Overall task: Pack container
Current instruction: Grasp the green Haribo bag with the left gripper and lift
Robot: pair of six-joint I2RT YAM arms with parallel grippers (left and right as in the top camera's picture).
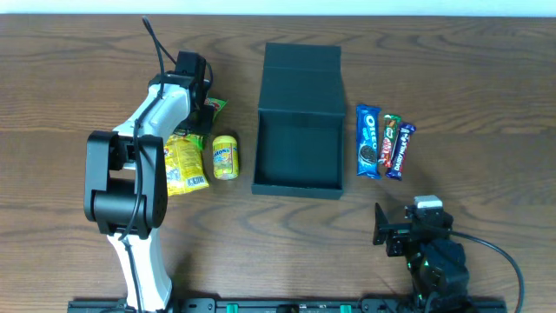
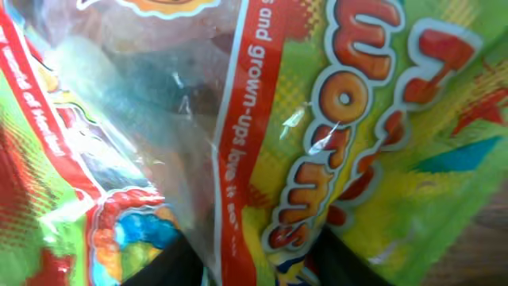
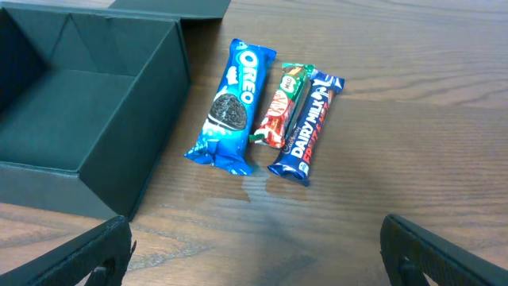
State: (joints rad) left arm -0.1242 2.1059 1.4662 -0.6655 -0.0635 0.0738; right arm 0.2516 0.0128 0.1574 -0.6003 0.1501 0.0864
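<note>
Left of the open container (image 1: 300, 148), the left gripper (image 1: 206, 113) sits against a gummy worms packet (image 2: 357, 119), pinch unclear; the right gripper (image 3: 254, 254) hangs with fingers spread near the Oreo packet (image 3: 230, 107).

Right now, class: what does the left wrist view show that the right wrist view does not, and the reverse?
Left wrist only: a gummy worms packet filling the frame. Right wrist only: the open container, with an Oreo pack, a red-and-green bar and a Dairy Milk bar beside it. Both: wooden table and dark fingers at the bottom edge.
</note>
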